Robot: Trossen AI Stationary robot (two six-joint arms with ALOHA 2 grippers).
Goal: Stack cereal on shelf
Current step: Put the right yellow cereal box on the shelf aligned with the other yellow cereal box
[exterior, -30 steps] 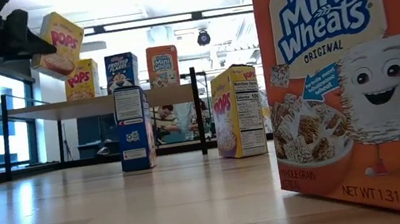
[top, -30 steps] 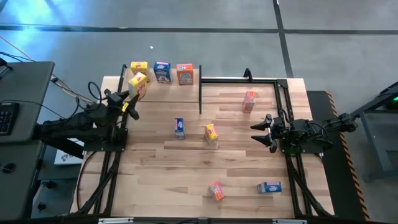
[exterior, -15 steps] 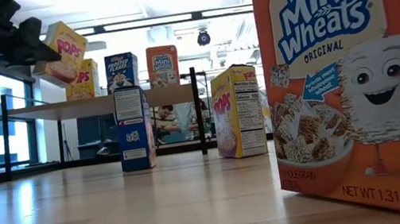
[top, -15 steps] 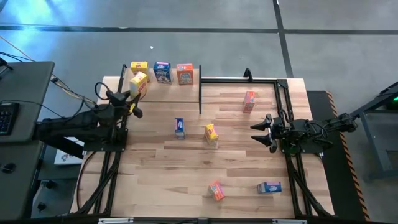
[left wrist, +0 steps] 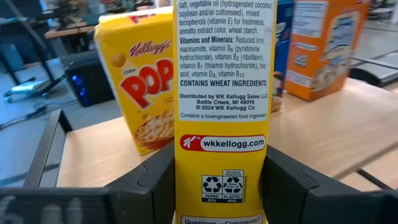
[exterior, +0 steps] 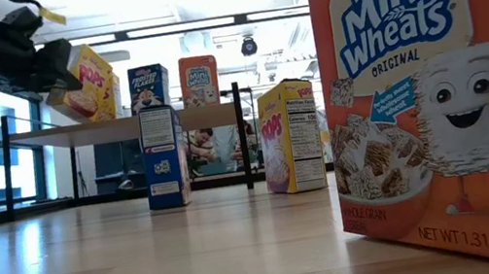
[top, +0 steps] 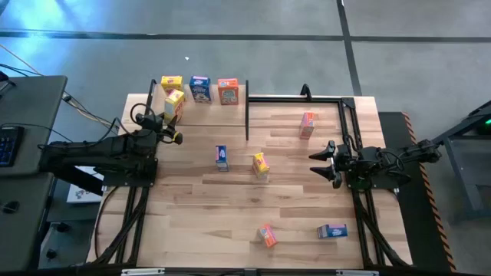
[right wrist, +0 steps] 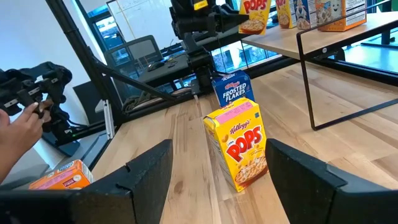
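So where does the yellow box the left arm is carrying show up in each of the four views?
High view: held yellow box at the shelf's left end, in the left gripper.
Low view: upper left, tilted, above the shelf.
Left wrist view: centre, side panel between the fingers.
Right wrist view: top centre.
Shared landmark: the orange box on the shelf.

Two black jointed arms (top: 92, 157) trailing black cables

- shelf (top: 201, 110): light wood top, thin black posts
- on shelf: yellow box (top: 171, 82), blue box (top: 200, 88), orange box (top: 228, 90)
- held box (left wrist: 221, 112) over shelf: yellow, black print, red web logo
- table (top: 230, 207) beside shelf: striped pale wood planks
- left gripper (top: 170, 126): black, yellow tag
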